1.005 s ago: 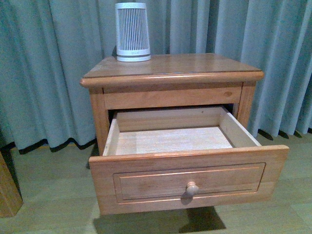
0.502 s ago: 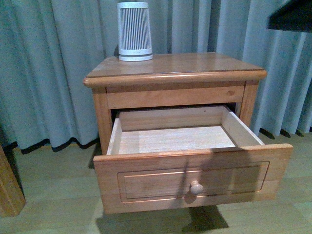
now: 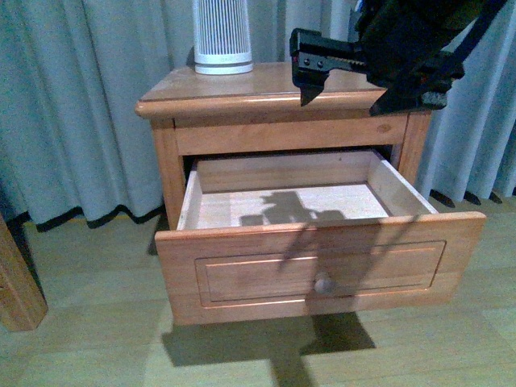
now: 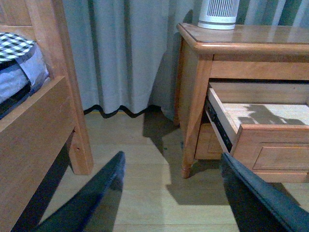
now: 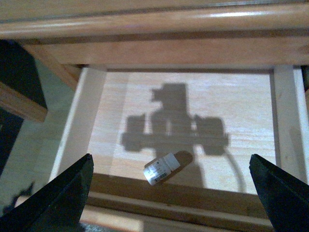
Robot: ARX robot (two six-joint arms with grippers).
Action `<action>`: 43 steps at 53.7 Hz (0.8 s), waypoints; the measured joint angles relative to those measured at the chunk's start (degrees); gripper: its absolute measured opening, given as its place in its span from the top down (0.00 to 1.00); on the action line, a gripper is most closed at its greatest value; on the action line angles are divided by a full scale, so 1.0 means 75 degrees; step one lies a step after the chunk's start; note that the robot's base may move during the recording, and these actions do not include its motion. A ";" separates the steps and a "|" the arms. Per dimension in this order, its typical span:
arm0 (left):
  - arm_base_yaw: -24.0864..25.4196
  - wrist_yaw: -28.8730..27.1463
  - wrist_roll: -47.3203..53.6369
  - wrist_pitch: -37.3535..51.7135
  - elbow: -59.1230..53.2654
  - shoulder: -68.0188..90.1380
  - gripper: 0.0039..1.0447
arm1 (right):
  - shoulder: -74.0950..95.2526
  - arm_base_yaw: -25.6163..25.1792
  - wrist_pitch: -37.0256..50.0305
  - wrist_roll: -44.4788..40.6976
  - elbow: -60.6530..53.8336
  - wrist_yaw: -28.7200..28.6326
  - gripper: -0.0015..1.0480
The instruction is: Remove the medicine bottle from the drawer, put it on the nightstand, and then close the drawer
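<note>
The nightstand (image 3: 266,85) stands before a curtain with its lower drawer (image 3: 322,262) pulled wide open. In the right wrist view the medicine bottle (image 5: 162,168) lies on its side on the pale drawer floor (image 5: 203,106), close to the front wall. My right gripper (image 5: 170,157) hangs open above it, well clear, its dark fingers (image 5: 72,193) far apart on either side. In the front view the right gripper (image 3: 318,68) is over the nightstand's front edge, and the bottle is hidden behind the drawer front. My left gripper (image 4: 173,159) is open and empty, low over the floor left of the nightstand (image 4: 241,43).
A white ribbed device (image 3: 222,32) stands at the back left of the nightstand top. A wooden bed frame (image 4: 38,130) with checked bedding is left of the left arm. A grey curtain (image 3: 72,105) hangs behind. Wooden floor (image 4: 145,159) lies between bed and nightstand.
My right arm has come into the front view from the upper right and now hangs over the open drawer, throwing its shadow on the drawer floor. The drawer stays open.
</note>
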 joint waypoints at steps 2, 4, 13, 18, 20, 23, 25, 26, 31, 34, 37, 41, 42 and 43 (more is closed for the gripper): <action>0.0000 0.0000 0.0000 0.0000 0.0000 0.0000 0.32 | 0.0280 0.0017 -0.0178 0.0096 0.0306 0.0067 0.07; 0.0000 0.0000 0.0000 0.0000 0.0000 0.0000 0.25 | 0.0618 0.0050 -0.0382 0.0216 0.0667 0.0085 0.07; 0.0000 0.0003 0.0009 0.0000 0.0000 0.0000 0.04 | 0.1547 0.0326 -0.1151 0.0635 0.1763 0.0154 0.07; 0.0000 0.0000 0.0009 0.0000 0.0000 0.0000 0.06 | 0.2081 0.0533 -0.1644 0.0813 0.2442 0.0254 0.07; 0.0000 0.0000 0.0009 0.0000 0.0000 0.0000 0.06 | 0.2256 0.0583 -0.1810 0.0860 0.2658 0.0315 0.07; 0.0000 0.0000 0.0009 0.0000 0.0000 0.0000 0.06 | 0.2468 0.0606 -0.2005 0.0935 0.2897 0.0364 0.07; 0.0000 0.0000 0.0009 0.0000 0.0000 0.0000 0.06 | 0.2588 0.0606 -0.2084 0.0988 0.3010 0.0370 0.07; 0.0000 0.0000 0.0009 0.0000 0.0000 0.0000 0.06 | 0.2710 0.0603 -0.2162 0.1055 0.3121 0.0396 0.07; 0.0000 0.0000 0.0009 0.0000 0.0000 0.0000 0.06 | 0.3025 0.0580 -0.2355 0.1177 0.3319 0.0458 0.07; 0.0000 0.0000 0.0009 0.0000 0.0000 0.0000 0.06 | 0.3206 0.0574 -0.2407 0.1279 0.3357 0.0434 0.07; 0.0000 0.0000 0.0009 0.0000 0.0000 0.0000 0.06 | 0.3328 0.0577 -0.2425 0.1309 0.3360 0.0358 0.07; 0.0000 0.0000 0.0009 0.0000 0.0000 0.0000 0.06 | 0.3468 0.0597 -0.2436 0.1358 0.3360 0.0321 0.07; 0.0000 0.0000 0.0009 0.0000 0.0000 0.0000 0.06 | 0.3503 0.0603 -0.2439 0.1378 0.3360 0.0312 0.07; 0.0000 0.0000 0.0009 0.0000 0.0000 0.0000 0.06 | 0.3529 0.0606 -0.2436 0.1399 0.3360 0.0309 0.07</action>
